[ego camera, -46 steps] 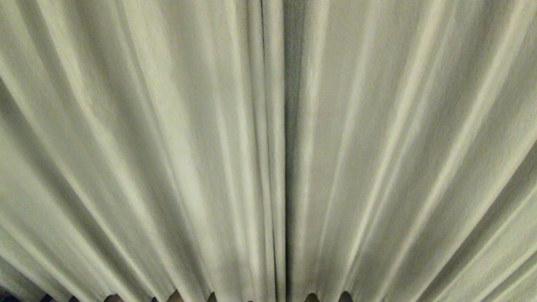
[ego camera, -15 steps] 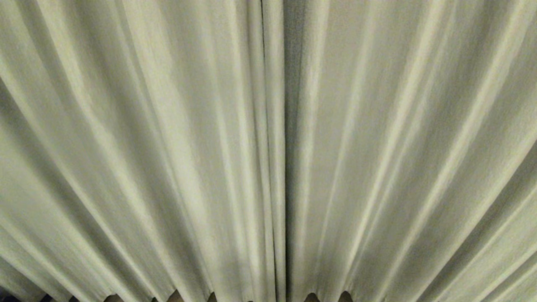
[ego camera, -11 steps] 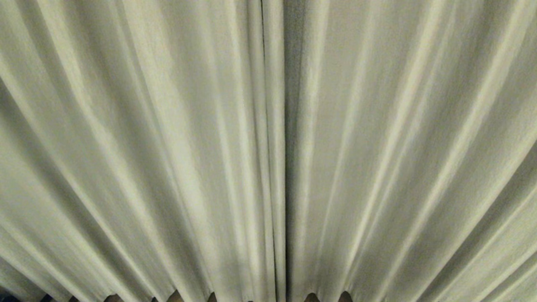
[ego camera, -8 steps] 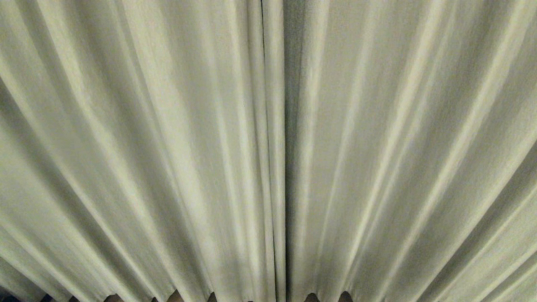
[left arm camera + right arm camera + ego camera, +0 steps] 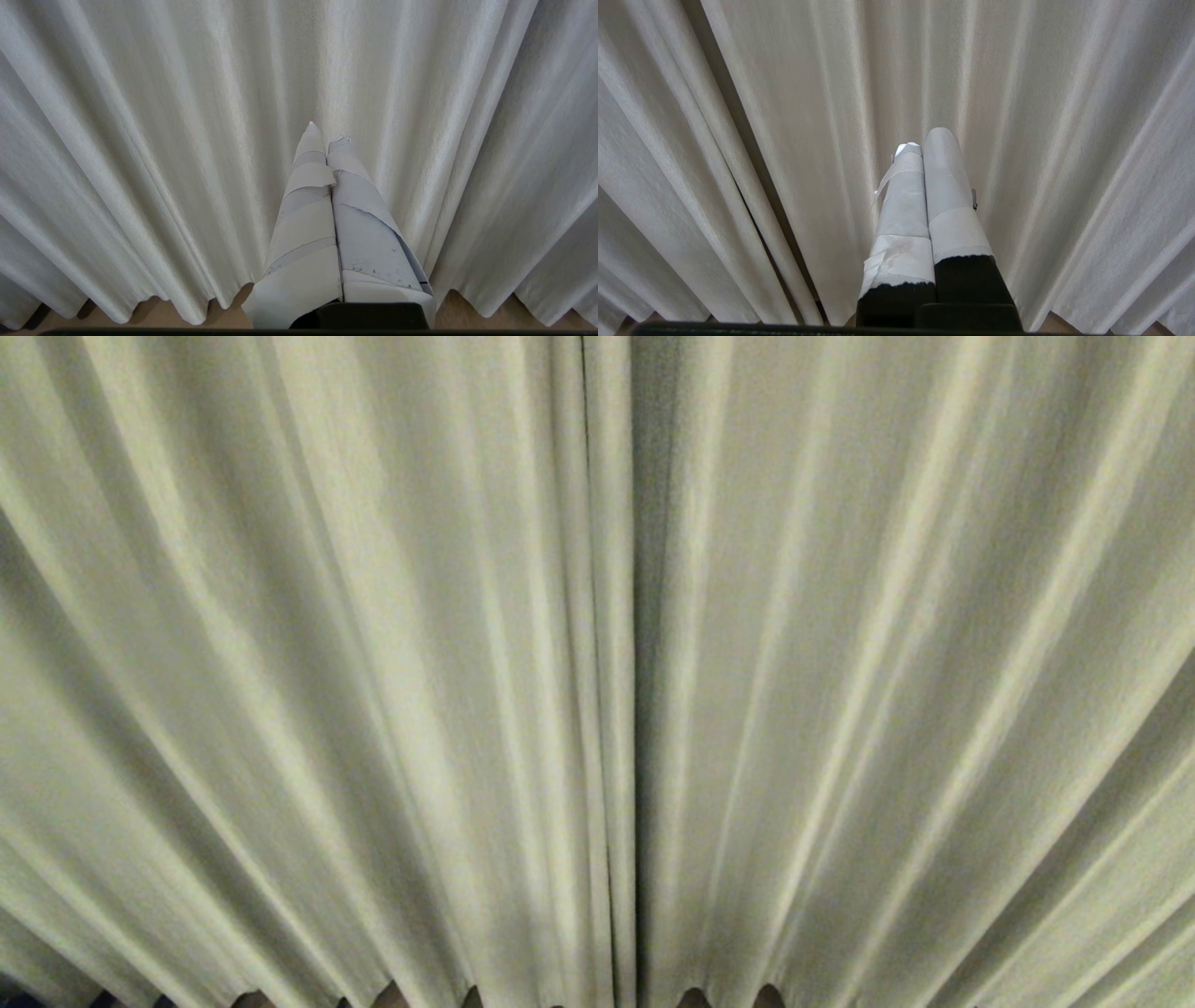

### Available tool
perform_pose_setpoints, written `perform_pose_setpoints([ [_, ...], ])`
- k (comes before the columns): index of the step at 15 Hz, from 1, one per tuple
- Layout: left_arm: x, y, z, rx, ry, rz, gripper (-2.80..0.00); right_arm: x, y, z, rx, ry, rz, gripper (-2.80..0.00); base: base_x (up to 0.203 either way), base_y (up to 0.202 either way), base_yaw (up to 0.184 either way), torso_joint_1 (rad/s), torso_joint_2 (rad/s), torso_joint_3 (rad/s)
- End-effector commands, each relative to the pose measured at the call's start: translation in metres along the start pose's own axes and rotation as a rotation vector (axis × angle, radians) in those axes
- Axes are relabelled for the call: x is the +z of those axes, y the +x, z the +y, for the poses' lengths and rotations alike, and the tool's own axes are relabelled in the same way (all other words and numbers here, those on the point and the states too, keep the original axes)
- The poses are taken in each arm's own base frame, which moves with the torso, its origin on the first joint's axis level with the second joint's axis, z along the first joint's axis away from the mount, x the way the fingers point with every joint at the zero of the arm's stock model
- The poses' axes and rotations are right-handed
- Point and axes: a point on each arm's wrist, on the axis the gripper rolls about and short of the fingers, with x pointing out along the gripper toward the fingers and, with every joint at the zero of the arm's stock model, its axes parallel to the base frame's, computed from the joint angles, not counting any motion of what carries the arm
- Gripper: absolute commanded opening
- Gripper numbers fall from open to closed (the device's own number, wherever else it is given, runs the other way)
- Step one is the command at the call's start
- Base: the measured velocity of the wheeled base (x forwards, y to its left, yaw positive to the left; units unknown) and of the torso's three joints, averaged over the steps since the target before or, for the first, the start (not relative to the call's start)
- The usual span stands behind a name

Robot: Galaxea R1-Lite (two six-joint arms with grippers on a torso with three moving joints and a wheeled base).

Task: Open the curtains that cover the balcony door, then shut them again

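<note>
- The left gripper [image 5: 327, 135] has its tape-wrapped jaws pressed together on nothing, the tips pointing at the fabric just ahead.
- The right gripper [image 5: 927, 140] is the same: taped jaws pressed together, empty, aimed at the pleats.
- The curtains [image 5: 373, 663] fill the head view: thick, pale cream cloth, faintly greenish, in long vertical pleats.
- Two panels meet at a dark seam near the middle, drawn closed.
- The scalloped hem hangs just above a light brown floor [image 5: 154, 310].

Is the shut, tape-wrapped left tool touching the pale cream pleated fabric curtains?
Cannot tell. In the left wrist view the left tool points at the pale cream pleated fabric curtains, but neither contact nor a gap shows plainly.
</note>
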Motion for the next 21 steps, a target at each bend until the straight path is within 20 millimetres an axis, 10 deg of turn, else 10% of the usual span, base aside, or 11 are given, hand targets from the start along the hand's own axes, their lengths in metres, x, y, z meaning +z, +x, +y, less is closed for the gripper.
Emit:
perform_pose_setpoints([
  [1, -0.0001, 0.0, 0.0, 0.0, 0.001, 0.0, -2.8, 0.0001, 0.0001, 0.0, 0.0, 0.0, 0.001, -2.8, 0.0, 0.0, 0.0, 0.0, 0.0, 0.0],
  [21, 0.0001, 0.0, 0.0, 0.0, 0.001, -0.001, -2.8, 0.0001, 0.0001, 0.0, -0.001, 0.0, 0.001, -2.8, 0.0, 0.0, 0.0, 0.0, 0.0, 0.0],
])
